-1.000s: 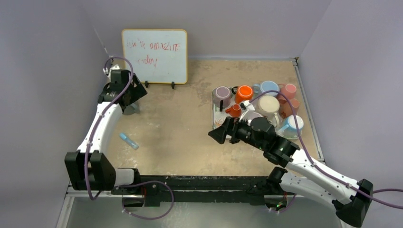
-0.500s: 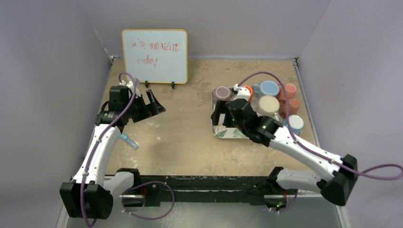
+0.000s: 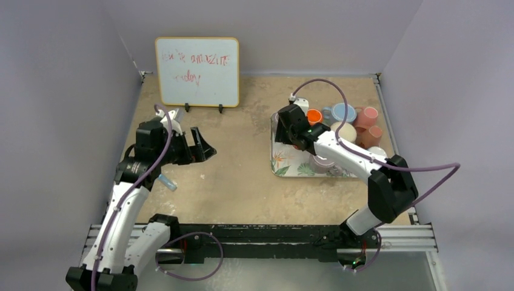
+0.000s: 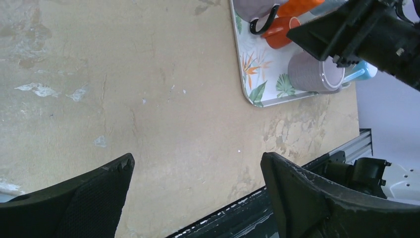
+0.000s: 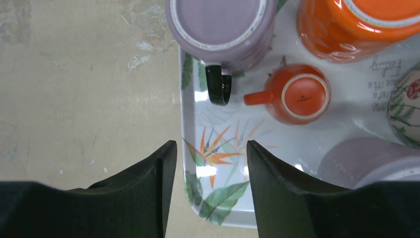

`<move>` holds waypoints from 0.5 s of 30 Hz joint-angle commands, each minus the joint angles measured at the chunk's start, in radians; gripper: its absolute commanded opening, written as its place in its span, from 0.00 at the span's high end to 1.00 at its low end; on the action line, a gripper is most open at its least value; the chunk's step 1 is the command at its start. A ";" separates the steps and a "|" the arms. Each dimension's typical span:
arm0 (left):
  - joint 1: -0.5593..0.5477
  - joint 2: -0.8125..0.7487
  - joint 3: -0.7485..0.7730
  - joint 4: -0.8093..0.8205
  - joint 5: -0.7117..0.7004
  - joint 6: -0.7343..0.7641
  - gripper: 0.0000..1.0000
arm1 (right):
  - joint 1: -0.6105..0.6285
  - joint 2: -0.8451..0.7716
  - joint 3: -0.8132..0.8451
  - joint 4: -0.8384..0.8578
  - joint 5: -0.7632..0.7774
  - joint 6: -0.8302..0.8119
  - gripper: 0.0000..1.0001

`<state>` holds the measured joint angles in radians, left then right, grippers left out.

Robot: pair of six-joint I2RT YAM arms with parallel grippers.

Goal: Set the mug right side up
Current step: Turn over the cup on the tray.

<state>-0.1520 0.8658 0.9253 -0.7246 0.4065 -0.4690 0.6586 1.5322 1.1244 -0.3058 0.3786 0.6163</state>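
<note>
On the floral tray [image 5: 218, 198] a lilac mug [image 5: 220, 25] with a black handle stands bottom up, and a small orange cup [image 5: 302, 94] beside it is also bottom up. Another lilac mug [image 5: 371, 158] stands bottom up. My right gripper [image 5: 210, 148] hovers over the tray's left edge, just short of the black handle, jaws partly open with nothing between them. In the top view it [image 3: 285, 130] covers the black-handled lilac mug. My left gripper [image 3: 203, 145] hangs wide open over bare table, well left of the tray [image 3: 285, 167], empty [image 4: 198, 163].
Several more mugs crowd the tray's far right: orange [image 3: 314, 115], blue [image 3: 343, 112], pink [image 3: 367, 115], cream [image 3: 345, 130]. A whiteboard [image 3: 197, 71] stands at the back left. A light blue marker [image 3: 166, 182] lies by my left arm. Purple walls close in on three sides.
My right arm swung from the tray's front to its back left corner, and its jaws narrowed. My left arm came away from the left wall toward the middle, jaws opening wider.
</note>
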 commanded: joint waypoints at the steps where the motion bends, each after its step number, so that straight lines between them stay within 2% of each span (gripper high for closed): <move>1: -0.001 -0.074 -0.067 0.041 -0.025 0.021 0.01 | -0.012 0.057 0.086 0.054 0.017 -0.002 0.47; 5: -0.001 -0.068 -0.034 -0.004 -0.025 0.034 0.01 | -0.013 0.133 0.131 0.049 0.022 0.010 0.52; 15: -0.004 -0.088 -0.052 0.005 0.011 0.016 0.02 | -0.012 0.222 0.188 0.005 0.162 0.021 0.53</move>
<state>-0.1520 0.7952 0.8707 -0.7311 0.4004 -0.4603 0.6468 1.7515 1.2488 -0.2810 0.4332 0.6292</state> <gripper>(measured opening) 0.983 0.474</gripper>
